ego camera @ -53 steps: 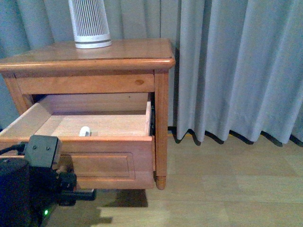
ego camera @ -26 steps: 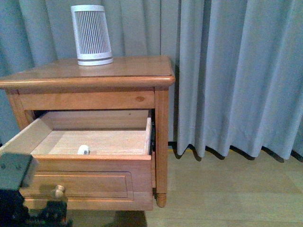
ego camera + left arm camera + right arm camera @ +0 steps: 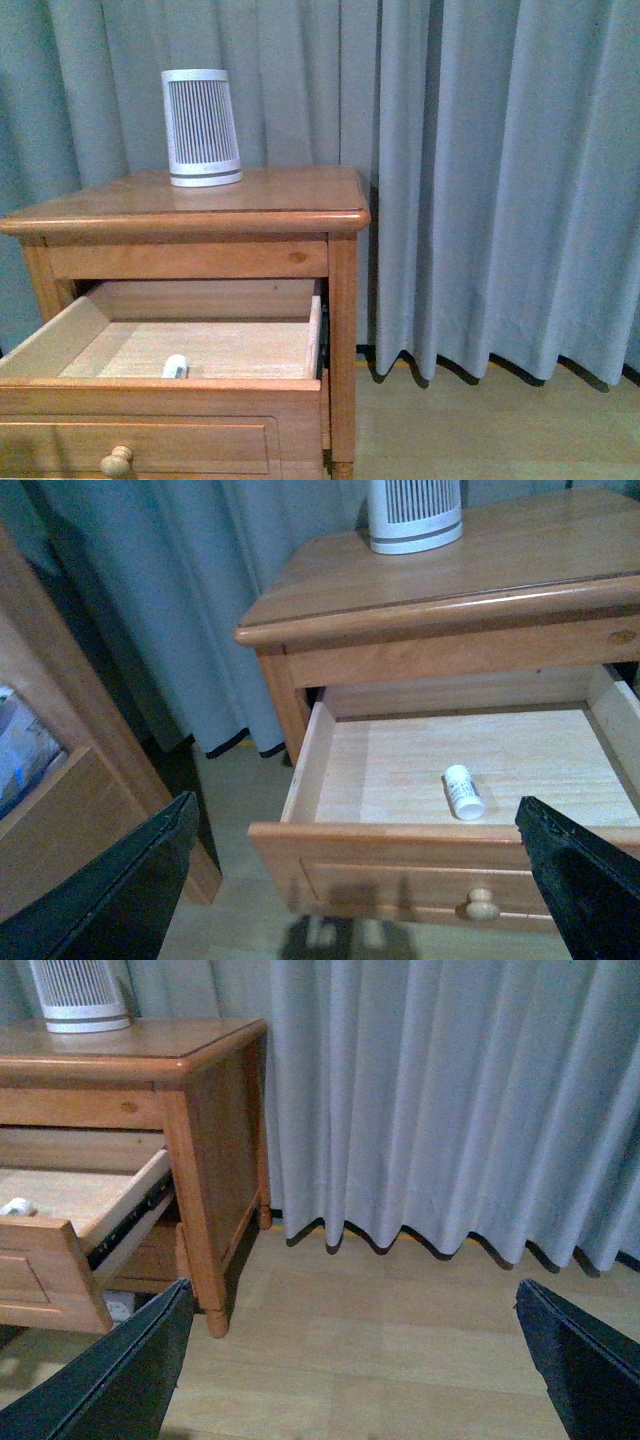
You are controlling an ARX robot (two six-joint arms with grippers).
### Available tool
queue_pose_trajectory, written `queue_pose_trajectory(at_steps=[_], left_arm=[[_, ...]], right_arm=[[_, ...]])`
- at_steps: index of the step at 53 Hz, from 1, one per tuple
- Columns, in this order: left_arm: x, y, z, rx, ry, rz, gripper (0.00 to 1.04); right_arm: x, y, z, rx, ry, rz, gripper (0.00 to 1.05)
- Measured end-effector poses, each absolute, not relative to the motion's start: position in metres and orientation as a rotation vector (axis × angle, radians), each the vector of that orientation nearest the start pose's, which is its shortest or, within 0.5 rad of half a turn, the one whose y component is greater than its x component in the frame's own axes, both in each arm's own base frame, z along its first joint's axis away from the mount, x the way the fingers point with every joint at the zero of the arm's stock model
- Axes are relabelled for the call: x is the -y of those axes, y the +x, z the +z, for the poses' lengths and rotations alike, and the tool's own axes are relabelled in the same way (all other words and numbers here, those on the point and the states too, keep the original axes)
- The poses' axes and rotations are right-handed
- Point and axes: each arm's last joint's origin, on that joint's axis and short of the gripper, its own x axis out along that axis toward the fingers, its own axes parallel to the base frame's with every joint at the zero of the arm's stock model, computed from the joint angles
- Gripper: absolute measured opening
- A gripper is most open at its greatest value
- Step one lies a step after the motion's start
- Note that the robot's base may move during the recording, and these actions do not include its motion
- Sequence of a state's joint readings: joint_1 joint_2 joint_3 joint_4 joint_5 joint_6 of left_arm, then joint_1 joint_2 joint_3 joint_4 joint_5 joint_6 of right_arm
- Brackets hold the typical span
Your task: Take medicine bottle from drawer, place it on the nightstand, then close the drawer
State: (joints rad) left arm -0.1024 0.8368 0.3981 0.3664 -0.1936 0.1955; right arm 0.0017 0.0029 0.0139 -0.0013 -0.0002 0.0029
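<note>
The nightstand [image 3: 250, 205] stands at the left with its upper drawer [image 3: 200, 430] pulled out. The small white medicine bottle [image 3: 174, 366] lies on its side on the pale drawer floor, close behind the front panel. From the left wrist, the medicine bottle [image 3: 463, 791] lies inside the drawer [image 3: 400, 855], beyond and right of my left gripper [image 3: 355, 810], which is open and empty, outside the drawer front. My right gripper [image 3: 355, 1288] is open over bare floor, right of the nightstand [image 3: 200, 1140]; the medicine bottle [image 3: 15, 1207] shows at that view's edge. Neither gripper shows in the front view.
A white-and-grey striped device [image 3: 202, 127] stands at the back of the nightstand top. Grey curtains [image 3: 480, 180] hang behind and to the right, down to the wooden floor [image 3: 380, 1360]. A wooden bed frame [image 3: 70, 810] stands left of the nightstand. The drawer's round knob [image 3: 482, 905] faces me.
The dark left arm that filled the front view's lower left has left that view. The nightstand now sits lower in the picture. The bottle has not moved within the drawer.
</note>
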Motion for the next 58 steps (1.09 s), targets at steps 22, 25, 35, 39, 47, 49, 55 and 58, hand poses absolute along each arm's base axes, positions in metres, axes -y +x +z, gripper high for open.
queue_pose_trajectory(at_steps=[22, 25, 35, 39, 47, 49, 55, 58], left_arm=[[0.02, 0.098, 0.193, -0.105, 0.124, 0.124, 0.98], [0.021, 0.098, 0.184, -0.047, 0.071, 0.032, 0.89], [0.015, 0.097, 0.17, 0.004, 0.015, -0.009, 0.57], [0.013, 0.098, 0.166, -0.001, 0.01, -0.01, 0.4], [0.002, 0.098, 0.167, 0.006, 0.008, -0.008, 0.15], [0.001, 0.097, 0.167, 0.006, 0.006, 0.002, 0.05], [0.001, 0.097, 0.167, 0.005, 0.003, -0.004, 0.03], [0.001, 0.097, 0.167, 0.005, 0.003, -0.003, 0.03]], right_arm=[[0.0, 0.097, 0.168, 0.01, 0.002, 0.002, 0.98], [0.0, 0.097, 0.168, 0.01, 0.002, 0.002, 0.98], [0.0, 0.097, 0.168, 0.01, 0.002, 0.001, 0.98], [0.0, 0.097, 0.168, 0.01, 0.002, 0.002, 0.98], [0.0, 0.097, 0.168, 0.01, 0.002, 0.002, 0.98], [0.0, 0.097, 0.168, 0.01, 0.002, 0.002, 0.98], [0.0, 0.097, 0.168, 0.01, 0.002, 0.002, 0.98], [0.0, 0.097, 0.168, 0.01, 0.002, 0.002, 0.98]])
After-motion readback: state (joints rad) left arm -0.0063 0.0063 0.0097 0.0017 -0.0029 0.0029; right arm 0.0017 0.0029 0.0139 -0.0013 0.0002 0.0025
